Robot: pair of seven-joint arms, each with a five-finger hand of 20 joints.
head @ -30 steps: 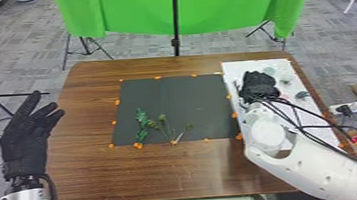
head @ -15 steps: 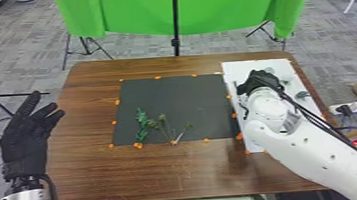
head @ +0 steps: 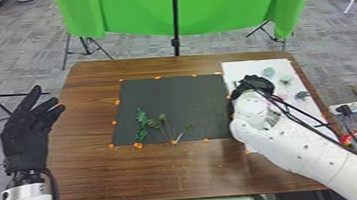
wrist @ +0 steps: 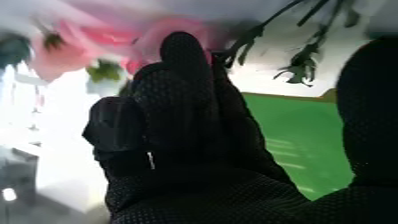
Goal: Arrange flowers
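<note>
- Right hand [head: 252, 85] hangs low over the white board's [head: 244, 66] inner edge, open, thumb apart from extended fingers; pink flowers [wrist: 62, 56] lie near its fingertips.
- Left hand [head: 26, 140] is open beside the table [head: 162, 171].
- Since the earlier frame, the right has shifted toward the dark mat [head: 170, 96], where leafy stems [head: 142, 124] lie.

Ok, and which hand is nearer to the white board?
The right. The right hand is over the white board, near its left edge; the left hand is at the table's far left side.
</note>
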